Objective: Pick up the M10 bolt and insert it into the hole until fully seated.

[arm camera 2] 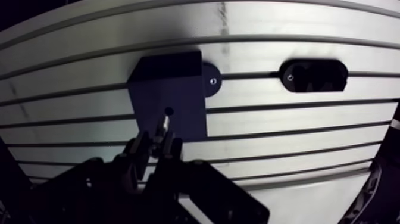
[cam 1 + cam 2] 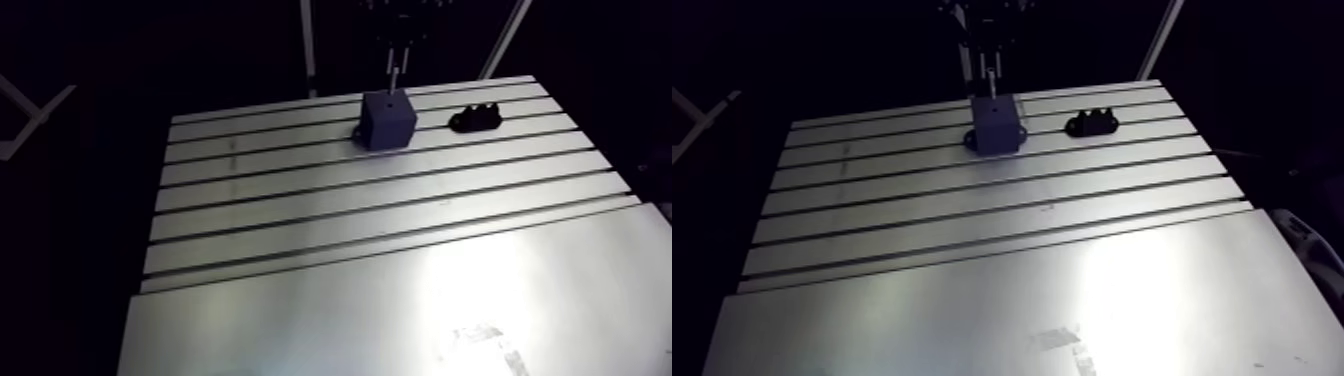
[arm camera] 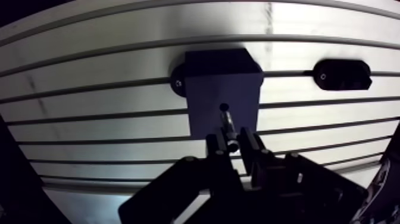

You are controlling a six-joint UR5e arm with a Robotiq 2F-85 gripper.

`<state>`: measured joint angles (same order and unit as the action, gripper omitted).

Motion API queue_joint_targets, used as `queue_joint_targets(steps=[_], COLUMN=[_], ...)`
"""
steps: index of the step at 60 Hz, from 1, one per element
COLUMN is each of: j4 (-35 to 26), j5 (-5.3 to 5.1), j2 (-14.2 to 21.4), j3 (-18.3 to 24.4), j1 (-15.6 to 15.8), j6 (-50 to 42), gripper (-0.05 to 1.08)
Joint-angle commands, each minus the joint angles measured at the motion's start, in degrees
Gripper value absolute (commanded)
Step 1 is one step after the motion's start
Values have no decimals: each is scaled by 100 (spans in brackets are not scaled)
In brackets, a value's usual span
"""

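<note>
A dark blue block [image 2: 388, 119] with a hole [image 3: 224, 107] in its top face stands bolted at the far side of the slotted table [image 2: 330, 210]. My gripper [image 3: 231, 143] hangs straight over the block and is shut on the M10 bolt [image 3: 228, 122], which points down with its tip just short of the hole. In the arm view the bolt [image 2: 396, 78] shows as a thin bright shank above the block. The bolt's head is visible between the fingers [image 3: 248, 146].
A black holder [image 2: 475, 118] lies on the table to the right of the block, also seen beside the gripper as the holder [image 3: 341, 74] in the wrist view. A smooth metal plate [image 2: 420, 310] covers the near part of the table.
</note>
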<state>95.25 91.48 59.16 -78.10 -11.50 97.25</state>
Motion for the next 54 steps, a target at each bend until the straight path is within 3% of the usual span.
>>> queue_joint_targets(steps=[1,54], j4=[182,174], j5=[5,5], j2=[-23,-15], j3=[-52,-140], j1=[-2,-2], j6=[17,35], gripper=[108,108])
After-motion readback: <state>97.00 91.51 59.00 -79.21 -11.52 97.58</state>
